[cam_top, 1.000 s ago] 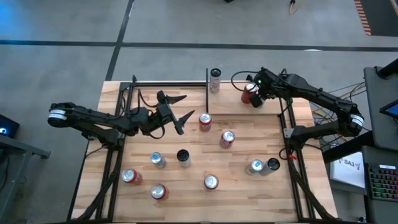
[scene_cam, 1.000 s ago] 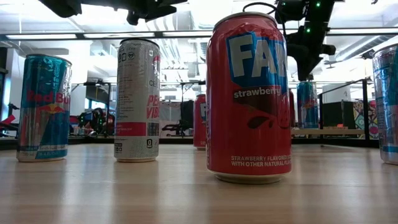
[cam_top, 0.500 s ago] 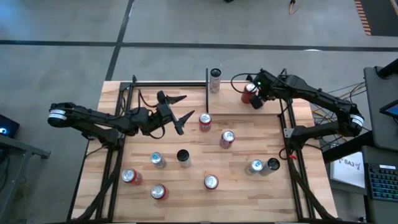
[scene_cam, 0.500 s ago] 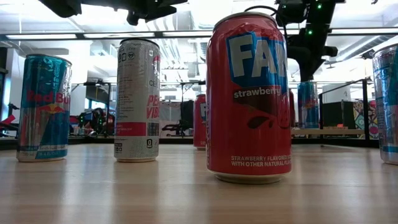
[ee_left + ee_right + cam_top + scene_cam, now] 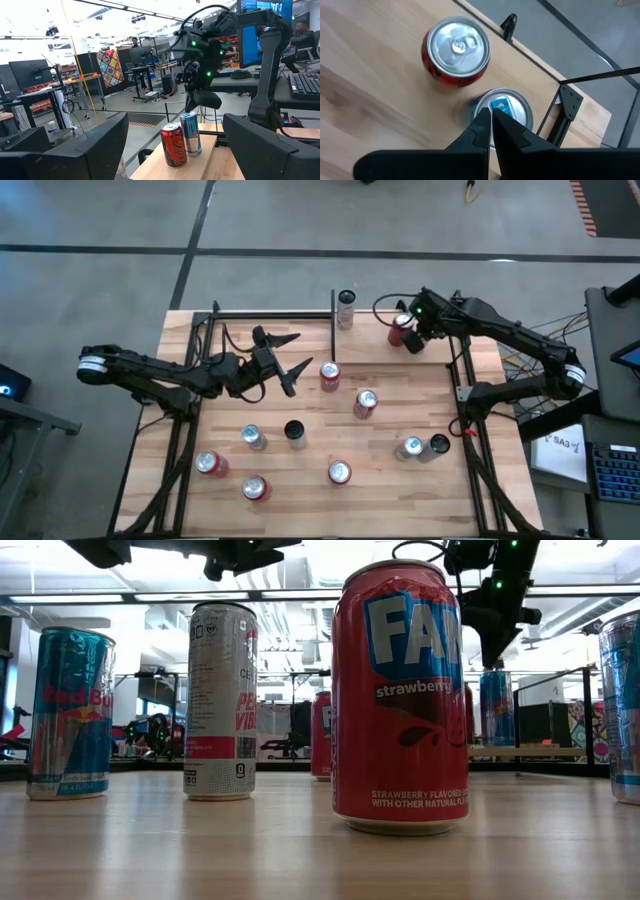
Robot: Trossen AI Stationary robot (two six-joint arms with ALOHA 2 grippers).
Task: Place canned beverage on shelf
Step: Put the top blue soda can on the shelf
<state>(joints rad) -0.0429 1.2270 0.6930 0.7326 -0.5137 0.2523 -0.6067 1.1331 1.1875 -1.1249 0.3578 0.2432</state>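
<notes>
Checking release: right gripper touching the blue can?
Apart. In the left wrist view the shut right gripper hangs above the blue can, with its fingertips close to the can's top.

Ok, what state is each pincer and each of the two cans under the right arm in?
Right pincer: shut, empty, just above the blue can.
Left pincer: open, empty, above the table.
Blue can: upright on the shelf, not gripped.
Red can: upright on the shelf, beside the blue can.

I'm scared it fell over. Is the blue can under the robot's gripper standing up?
Yes, upright. The right wrist view looks straight down on the blue can's round top, and the left wrist view shows it standing beside the red can.
</notes>
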